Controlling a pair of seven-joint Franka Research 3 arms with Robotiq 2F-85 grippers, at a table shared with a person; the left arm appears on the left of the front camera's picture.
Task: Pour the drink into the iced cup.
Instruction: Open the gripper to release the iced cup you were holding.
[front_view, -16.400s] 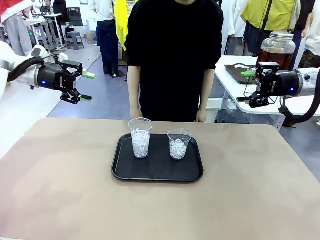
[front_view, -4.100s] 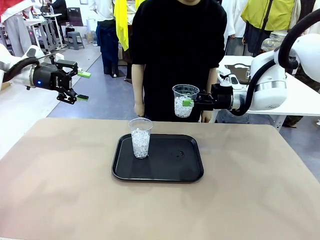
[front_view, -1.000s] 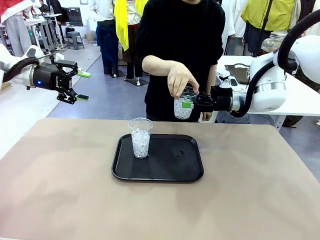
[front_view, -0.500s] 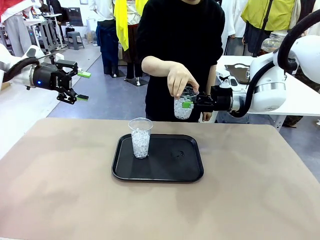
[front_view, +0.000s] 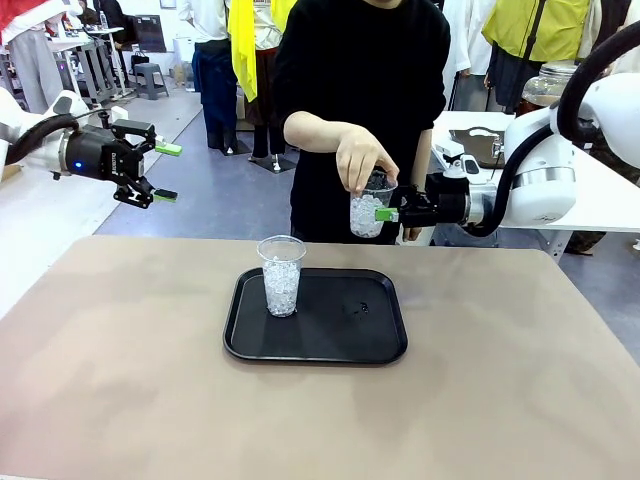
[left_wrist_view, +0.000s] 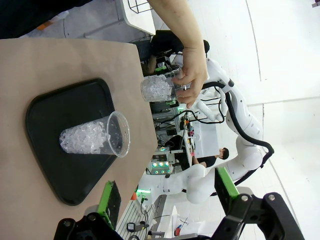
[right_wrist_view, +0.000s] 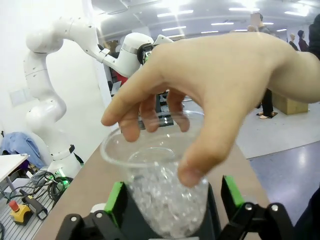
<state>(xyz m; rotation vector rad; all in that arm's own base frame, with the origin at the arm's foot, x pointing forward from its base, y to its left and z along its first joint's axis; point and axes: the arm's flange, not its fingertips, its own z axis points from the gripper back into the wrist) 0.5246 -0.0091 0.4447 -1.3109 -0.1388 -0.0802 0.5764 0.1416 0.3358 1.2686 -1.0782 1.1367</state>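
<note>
Right arm reached in from the right, above the far edge of the table (front_view: 120, 380). Right end effector (front_view: 384, 213) was level and pointed toward the person. In the right wrist view its two green pads were spread, one either side of the iced cup (front_view: 368, 211). The left pad sat close against the cup wall, and the right pad stood off with a visible gap, so I logged it as spread and not pinching.

The iced cup was clear plastic, upright and mostly full of ice. It was in the air in front of the person's black top, well above the table and over the far right of the tray (front_view: 315, 356). The person's hand (front_view: 362, 160) came down on it from above, with fingertips and thumb clamped on the rim. From these views the hand carried the cup.

The second cup (front_view: 281, 279) was also clear and packed with ice. It stood upright on the left half of the black tray, and the tray lay flat at mid-table.

Left arm was out at the far left, high and clear of the table. Left end effector (front_view: 161, 172) had its fingers wide apart with nothing between them.

A glass jar (front_view: 548, 84) showed behind the right arm on a white side table. The arm covered most of it, so I could not tell what it held.
</note>
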